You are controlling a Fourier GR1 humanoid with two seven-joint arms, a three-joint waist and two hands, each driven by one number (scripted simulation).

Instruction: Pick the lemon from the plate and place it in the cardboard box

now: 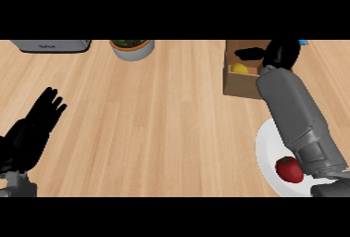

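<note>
right robot hand (279, 52) over the cardboard box (240, 82), fingers opened and holding nothing, lemon (239, 68) already inside, seemingly released

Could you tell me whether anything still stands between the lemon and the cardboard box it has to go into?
Nothing visible does: the lemon already lies inside the cardboard box, with the right hand above the box opening. The red fruit on the plate is well clear.
</note>
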